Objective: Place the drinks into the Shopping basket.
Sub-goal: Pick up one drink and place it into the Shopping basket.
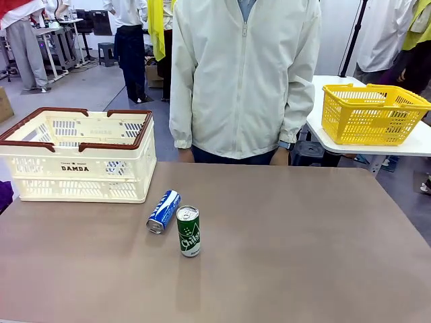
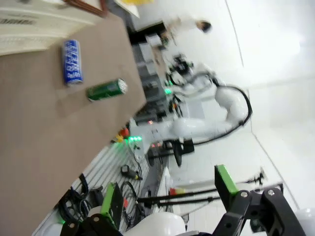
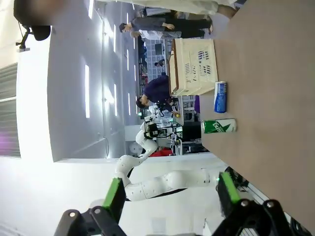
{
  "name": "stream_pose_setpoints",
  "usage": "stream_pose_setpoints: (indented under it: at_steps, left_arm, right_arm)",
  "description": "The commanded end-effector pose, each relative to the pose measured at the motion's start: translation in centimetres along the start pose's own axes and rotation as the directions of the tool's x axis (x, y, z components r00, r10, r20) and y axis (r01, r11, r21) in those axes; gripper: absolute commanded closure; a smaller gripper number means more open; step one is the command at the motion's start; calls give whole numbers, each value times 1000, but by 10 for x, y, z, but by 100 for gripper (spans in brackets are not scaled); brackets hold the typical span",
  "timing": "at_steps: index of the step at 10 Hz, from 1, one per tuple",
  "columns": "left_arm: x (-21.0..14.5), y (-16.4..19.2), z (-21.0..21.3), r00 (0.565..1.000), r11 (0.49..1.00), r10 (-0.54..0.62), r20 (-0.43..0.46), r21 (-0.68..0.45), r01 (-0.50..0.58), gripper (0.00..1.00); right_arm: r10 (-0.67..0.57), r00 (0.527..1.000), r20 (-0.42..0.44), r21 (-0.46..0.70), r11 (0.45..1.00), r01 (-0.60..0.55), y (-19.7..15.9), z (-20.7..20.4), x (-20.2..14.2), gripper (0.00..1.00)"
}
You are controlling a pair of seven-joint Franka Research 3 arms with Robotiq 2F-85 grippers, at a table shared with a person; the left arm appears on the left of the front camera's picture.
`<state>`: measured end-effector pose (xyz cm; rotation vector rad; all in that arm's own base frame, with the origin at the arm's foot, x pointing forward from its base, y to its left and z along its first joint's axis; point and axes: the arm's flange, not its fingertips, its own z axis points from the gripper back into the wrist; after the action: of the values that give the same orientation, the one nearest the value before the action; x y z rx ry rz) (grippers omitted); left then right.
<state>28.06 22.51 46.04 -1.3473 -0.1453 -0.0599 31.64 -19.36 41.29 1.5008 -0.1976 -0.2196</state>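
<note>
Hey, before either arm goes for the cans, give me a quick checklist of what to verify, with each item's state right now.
1. Left gripper open, holding nothing: ok.
2. Right gripper open, holding nothing: ok.
3. Green can upright, apart from the blue can: ok.
4. Blue can upright: not ok, it lies on its side.
5. Shopping basket open on top: ok.
6. Person clear of the cans: ok.
</note>
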Motion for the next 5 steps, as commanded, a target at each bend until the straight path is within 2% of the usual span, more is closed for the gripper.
stream_pose_setpoints:
  at_steps: [1,2,3,4,5]
  left_arm:
    - [28,-48,19,956,955,279,90,81,-286,0]
    - [31,-89,-36,957,935,290,-16,216,-280,0]
    - [34,-121,-103,952,904,294,-85,347,-248,0]
    - [39,-139,-167,942,883,283,-180,431,-183,0]
    - [38,-149,-234,942,851,265,-207,510,-128,0]
  right_arm:
    - [-9,1000,-14,-4,1000,9,4,6,-4,0]
    - [-9,1000,-14,-4,1000,9,4,6,-4,0]
    - [-9,1000,-14,-4,1000,9,4,6,-4,0]
    - [-9,1000,-14,-4,1000,9,4,6,-4,0]
    - [-9,1000,-14,-4,1000,9,4,6,-4,0]
